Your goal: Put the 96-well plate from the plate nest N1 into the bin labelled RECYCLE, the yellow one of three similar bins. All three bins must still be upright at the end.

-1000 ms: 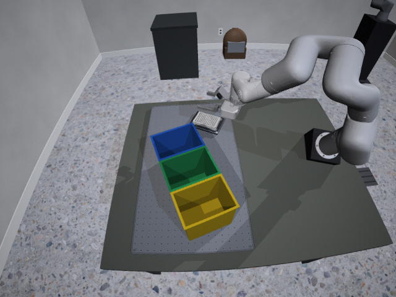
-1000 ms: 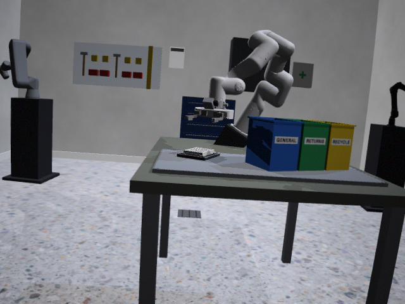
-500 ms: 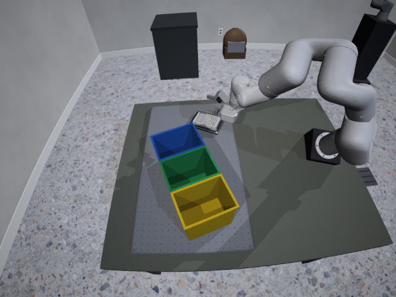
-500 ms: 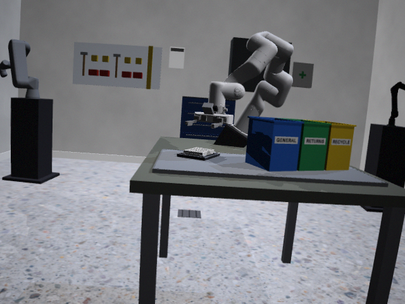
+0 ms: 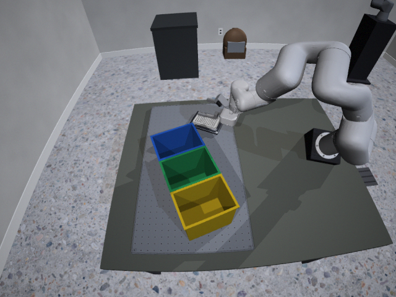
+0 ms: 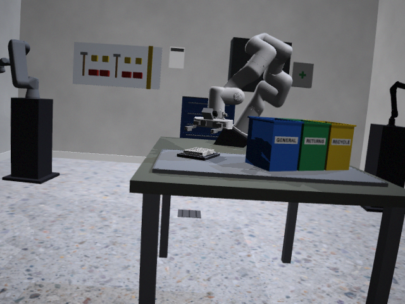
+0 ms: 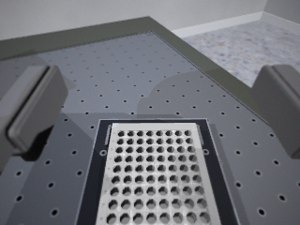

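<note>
Taking the blue bin (image 5: 172,135) (image 6: 286,157), lettered GENERAL, as landmark: the 96-well plate (image 5: 206,121) (image 6: 199,151) (image 7: 155,173) lies flat in the dark nest N1 (image 5: 209,130) (image 6: 204,158) (image 7: 89,187), near that bin and on its side away from the other 2 bins. The pincer (image 5: 209,107) (image 6: 201,129) (image 7: 159,110) hangs above the nest, also off that side of the blue bin. Its 2 fingers are spread, with nothing pinched between them.

On the blue bin's other side comes the green bin (image 5: 187,167) (image 6: 314,157), lettered RETURNS, then the yellow bin (image 5: 211,225) (image 6: 339,157), lettered RECYCLE, the farthest of the 3 from the nest. All 3 bins stand upright in 1 row. Under the blue bin is a perforated board (image 5: 159,230) (image 6: 359,178) (image 7: 94,61) on the counter (image 5: 281,198) (image 6: 228,188) (image 7: 117,29); the nest and the other 2 bins share that board.

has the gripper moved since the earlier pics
Yes, the gripper has moved down: in the exterior view its fingertips are nearer the plate nest than a second ago.
</note>
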Controlling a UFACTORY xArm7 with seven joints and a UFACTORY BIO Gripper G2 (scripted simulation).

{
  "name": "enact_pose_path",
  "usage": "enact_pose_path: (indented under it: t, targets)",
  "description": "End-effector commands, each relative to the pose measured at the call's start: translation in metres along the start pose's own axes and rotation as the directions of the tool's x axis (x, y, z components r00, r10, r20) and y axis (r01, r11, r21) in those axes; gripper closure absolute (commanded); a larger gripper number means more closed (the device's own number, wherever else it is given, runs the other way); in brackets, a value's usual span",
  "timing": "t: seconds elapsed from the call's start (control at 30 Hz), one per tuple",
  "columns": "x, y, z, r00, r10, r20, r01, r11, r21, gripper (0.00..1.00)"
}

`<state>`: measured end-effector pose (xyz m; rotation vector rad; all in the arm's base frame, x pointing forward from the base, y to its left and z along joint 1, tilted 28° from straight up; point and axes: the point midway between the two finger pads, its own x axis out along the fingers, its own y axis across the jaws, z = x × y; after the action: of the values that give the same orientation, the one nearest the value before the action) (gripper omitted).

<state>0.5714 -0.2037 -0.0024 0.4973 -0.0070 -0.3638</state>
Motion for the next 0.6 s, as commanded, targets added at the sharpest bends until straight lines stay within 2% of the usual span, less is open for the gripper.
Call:
enact_pose_path:
  t: [0.0, 0.57]
  targets:
    - [0.001, -0.001, -0.005, 1.0, 0.0, 0.005, 0.0, 1.0, -0.001, 0.63]
    - [0.002, -0.001, -0.03, 1.0, 0.0, 0.005, 0.0, 1.0, -0.001, 0.63]
